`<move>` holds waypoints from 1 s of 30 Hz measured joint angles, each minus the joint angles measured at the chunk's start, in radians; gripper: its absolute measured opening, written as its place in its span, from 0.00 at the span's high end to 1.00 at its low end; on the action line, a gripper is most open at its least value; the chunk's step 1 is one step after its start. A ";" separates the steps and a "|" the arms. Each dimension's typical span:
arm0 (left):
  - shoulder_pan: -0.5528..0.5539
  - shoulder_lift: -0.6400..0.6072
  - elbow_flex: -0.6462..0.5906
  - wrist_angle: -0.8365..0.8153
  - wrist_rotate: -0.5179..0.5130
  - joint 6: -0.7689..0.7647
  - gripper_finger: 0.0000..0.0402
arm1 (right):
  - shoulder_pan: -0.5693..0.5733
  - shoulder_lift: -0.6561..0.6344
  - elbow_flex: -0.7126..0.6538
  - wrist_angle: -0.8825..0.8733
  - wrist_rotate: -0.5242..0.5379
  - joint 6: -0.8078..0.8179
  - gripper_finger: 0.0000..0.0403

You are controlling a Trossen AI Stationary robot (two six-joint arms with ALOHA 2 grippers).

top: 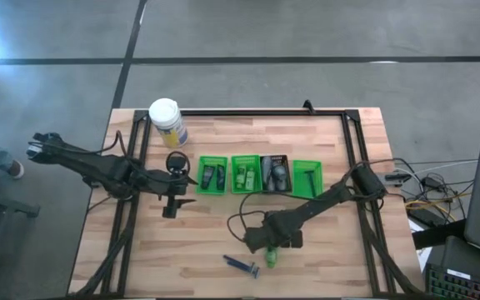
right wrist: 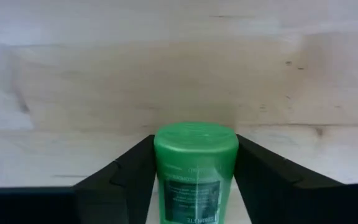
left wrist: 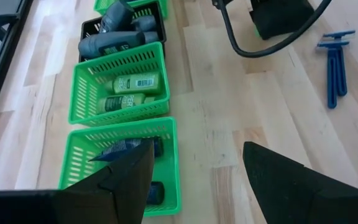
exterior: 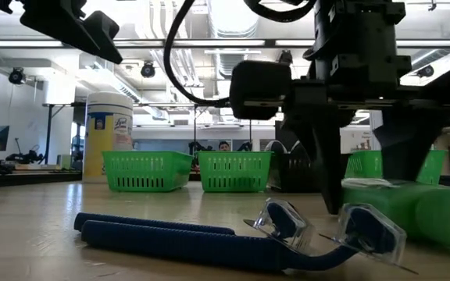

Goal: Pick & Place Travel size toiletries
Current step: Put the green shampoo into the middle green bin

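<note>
Between my right gripper's [right wrist: 194, 171] two dark fingers sits a small green bottle [right wrist: 195, 168], its round cap toward the wrist camera and its printed label facing up; the fingers flank both sides of it closely, pinching it, while it lies low on the wooden table [right wrist: 179, 68]. From above, that gripper [top: 271, 247] is at the table's near middle, with the bottle's green end [top: 271, 257] poking out beneath it. Just beside it, on the table's near side, lie two blue razors [top: 242, 266] side by side, their clear-capped heads [exterior: 323, 230] filling the low view with the bottle [exterior: 408, 211] lying behind them.

Farther back stands a row of four small baskets: one green basket [top: 212, 174] with dark items, the next green basket [top: 245, 173] with green bottles, a black basket [top: 276, 172] with grey tubes, and a last green basket [top: 307, 178] holding a thin dark stick.

My left gripper [top: 176, 198] hovers near the row's left end, fingers part open [left wrist: 126, 180] above the bare table beside the end basket. A white canister with a yellow label [top: 167, 122] stands at the far left corner.
</note>
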 joint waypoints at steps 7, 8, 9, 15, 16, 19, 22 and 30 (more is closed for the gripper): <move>-0.011 0.001 -0.001 0.006 0.015 0.063 0.37 | -0.006 -0.089 0.000 0.004 0.147 -0.013 0.62; -0.018 0.001 -0.006 0.021 0.013 0.100 0.37 | -0.011 -0.116 0.000 0.004 0.191 -0.015 0.62; -0.030 0.001 -0.016 0.045 0.004 0.145 0.37 | -0.017 -0.147 -0.001 -0.002 0.247 -0.013 0.62; -0.139 0.001 -0.105 0.413 -0.243 0.320 0.37 | -0.071 -0.324 -0.015 -0.017 0.716 0.029 0.60; -0.156 0.001 -0.126 0.529 -0.323 0.324 0.37 | -0.081 -0.346 -0.015 -0.014 0.779 0.017 0.60; -0.194 0.002 -0.192 0.909 -0.563 0.364 0.37 | -0.104 -0.399 -0.016 0.010 0.939 -0.038 0.62; -0.198 0.007 -0.260 1.248 -0.617 0.370 0.37 | -0.126 -0.440 -0.016 0.053 1.076 -0.114 0.62; -0.161 0.129 -0.296 1.416 -0.535 0.278 0.37 | -0.210 -0.458 -0.017 0.437 1.144 -0.509 0.60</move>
